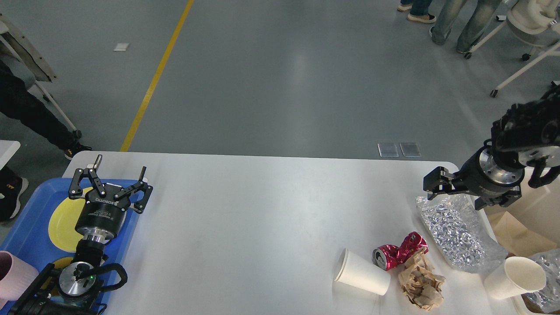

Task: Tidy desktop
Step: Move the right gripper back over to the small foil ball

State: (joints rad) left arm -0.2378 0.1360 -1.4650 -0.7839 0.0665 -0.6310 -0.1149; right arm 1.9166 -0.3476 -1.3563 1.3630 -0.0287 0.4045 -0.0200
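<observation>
The counter point(262, 218) runs long from 9 to 3 o'clock; left tool point(118, 173) spread, right tool point(455, 192) apart over the foil bag point(455, 227).

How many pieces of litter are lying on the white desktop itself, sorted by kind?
Paper cups: 2
Crushed red can: 1
Crumpled brown paper: 1
Silver foil bag: 1
Total: 5 on the desktop; the second cup's base sits close to the bin edge.
</observation>
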